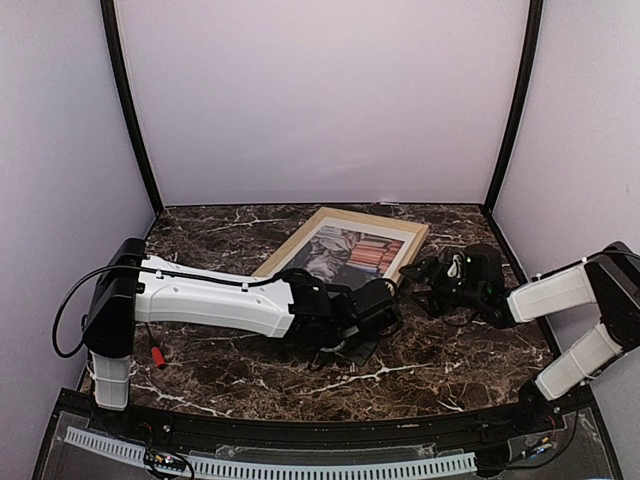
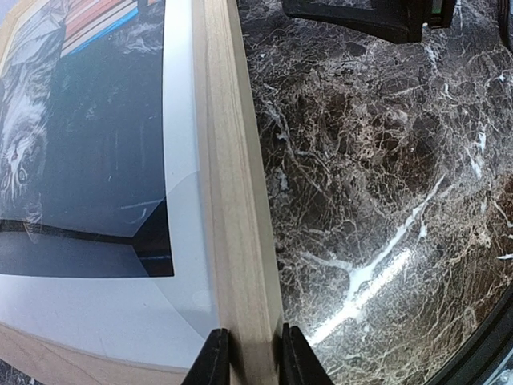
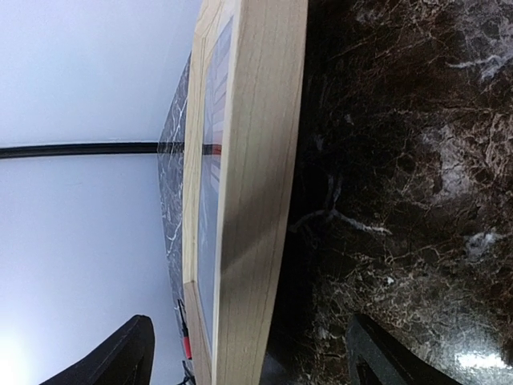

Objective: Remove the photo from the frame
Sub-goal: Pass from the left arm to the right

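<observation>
The light wood frame (image 1: 331,214) is held tilted above the dark marble table, turned at an angle. The photo (image 1: 349,251) of a grey cat and red-orange books is inside it. My left gripper (image 2: 255,365) is shut on the frame's side moulding (image 2: 232,160), one finger on each side, close to a corner. The photo (image 2: 80,120) shows beside that moulding with its white margin. My right gripper (image 3: 252,357) is open. Its fingers straddle the frame's outer edge (image 3: 260,160) with room on both sides. In the top view it (image 1: 421,273) sits at the frame's right end.
A small red-tipped object (image 1: 158,357) lies on the table (image 1: 450,350) near the left arm's base. Black corner posts (image 1: 130,110) and pale walls close in the workspace. The two arms meet near the frame's near-right corner.
</observation>
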Controlling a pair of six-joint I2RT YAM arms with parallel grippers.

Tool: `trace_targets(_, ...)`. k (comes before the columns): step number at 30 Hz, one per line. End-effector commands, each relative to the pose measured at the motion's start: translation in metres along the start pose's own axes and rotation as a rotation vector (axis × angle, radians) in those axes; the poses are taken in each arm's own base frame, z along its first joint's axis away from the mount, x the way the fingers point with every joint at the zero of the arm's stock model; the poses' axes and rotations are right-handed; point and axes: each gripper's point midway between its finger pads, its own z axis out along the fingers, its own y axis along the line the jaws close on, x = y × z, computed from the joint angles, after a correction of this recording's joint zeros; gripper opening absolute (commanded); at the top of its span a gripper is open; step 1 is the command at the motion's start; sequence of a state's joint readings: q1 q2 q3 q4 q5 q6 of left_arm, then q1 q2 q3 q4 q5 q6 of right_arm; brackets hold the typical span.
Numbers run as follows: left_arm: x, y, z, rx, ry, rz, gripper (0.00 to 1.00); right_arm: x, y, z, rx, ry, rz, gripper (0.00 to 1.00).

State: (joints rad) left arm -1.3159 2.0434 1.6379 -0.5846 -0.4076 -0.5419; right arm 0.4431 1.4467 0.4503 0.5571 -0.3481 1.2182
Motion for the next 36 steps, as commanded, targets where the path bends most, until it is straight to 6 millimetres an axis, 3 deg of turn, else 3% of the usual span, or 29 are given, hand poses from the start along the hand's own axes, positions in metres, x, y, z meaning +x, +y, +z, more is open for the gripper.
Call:
trace_targets(1, -0.055, -0.02, -0.051, 0.15, -0.153, -0.056, 0.0, -0.012, 0.022, 0.002, -0.133, -0.013, 0.035, 0.82)
trace_targets(14, -0.066, -0.032, -0.067, 0.233, -0.18, -0.067, 0.0, -0.02, 0.026, 0.02, -0.302, 0.032, 0.163, 0.67)
trace_targets(27, -0.069, -0.038, -0.073, 0.277, -0.182, -0.067, 0.0, -0.026, 0.035, 0.031, -0.345, 0.049, 0.152, 0.57)
trace_targets(36, -0.069, -0.038, -0.074, 0.279, -0.18, -0.068, 0.0, -0.029, 0.031, 0.03, -0.323, 0.037, 0.129, 0.41)
